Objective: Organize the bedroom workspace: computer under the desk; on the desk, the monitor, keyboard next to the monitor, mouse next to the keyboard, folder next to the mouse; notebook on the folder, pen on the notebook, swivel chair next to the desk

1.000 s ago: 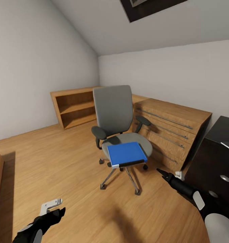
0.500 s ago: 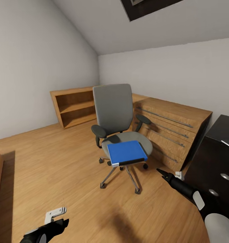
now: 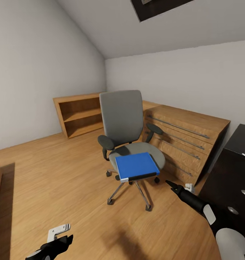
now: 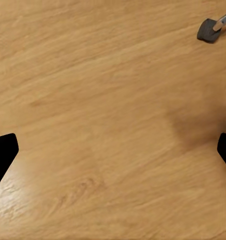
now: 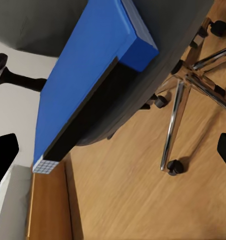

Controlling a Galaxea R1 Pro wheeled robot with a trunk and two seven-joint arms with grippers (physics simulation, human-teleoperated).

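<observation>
Bright blue, the folder lies flat on the seat of the swivel chair, so by my reading its move to the desk is not yet done. The right gripper points at it from near, jaws spread wide and empty; the left gripper hangs open over bare wood floor, holding nothing.

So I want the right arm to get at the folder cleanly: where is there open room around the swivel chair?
Bare floor lies open from the swivel chair to the bookshelf. The folder overhangs the seat's front, free above. It is crowded between the chair and the oak chest.
</observation>
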